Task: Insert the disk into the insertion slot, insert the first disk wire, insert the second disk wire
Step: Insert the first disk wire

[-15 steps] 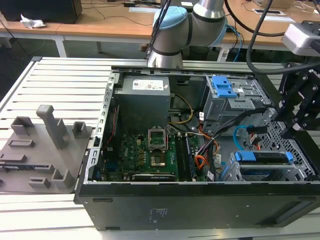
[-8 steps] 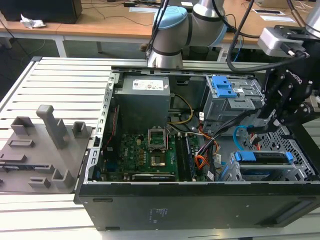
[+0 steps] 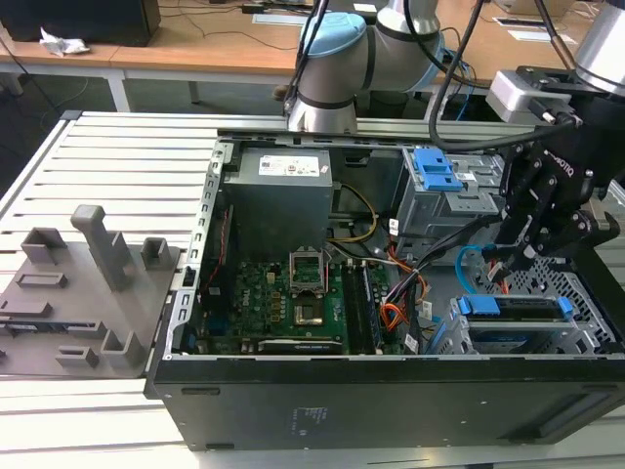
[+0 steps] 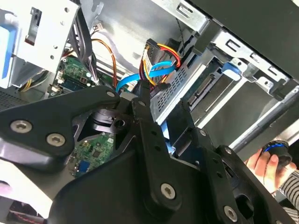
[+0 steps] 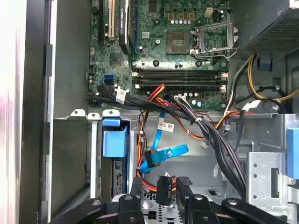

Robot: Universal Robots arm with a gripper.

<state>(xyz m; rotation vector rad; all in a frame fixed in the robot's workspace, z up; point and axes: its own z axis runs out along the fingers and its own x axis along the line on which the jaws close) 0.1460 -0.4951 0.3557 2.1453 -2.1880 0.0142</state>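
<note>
Holding: the gripper (image 5: 163, 183) has its fingers part open around the small dark plug of the first disk wire (image 5: 164, 189). The plug shows between the open fingertips, with red and orange strands beside it.
Arm place: the black tool hangs at the exterior view's right, over the drive cage inside the open computer case (image 3: 371, 391).
Drive: the disk (image 3: 516, 309) sits in its blue carrier inside the insertion slot (image 3: 586, 318), at the lower right of the exterior view, just under the tool.
Blue cable: the second disk wire (image 5: 168, 153), a glossy light-blue flat cable, loops just beside the plug. Its dark connector is near the fingers but not between them.
In the way: a black cable bundle (image 5: 224, 154) passes close by the plug. An orange flat cable (image 3: 391, 318) lies between the motherboard (image 3: 283, 298) and the cage.
Around: the grey bay box (image 3: 435, 205) with a blue latch stands at the exterior view's upper right. The power supply (image 3: 278, 191) sits at upper middle, and a grey fixture tray (image 3: 78, 293) lies at the exterior view's left.
Person: a person's hand (image 4: 264, 163) shows outside the case in the second wrist view, closed on a blue-ringed object.
</note>
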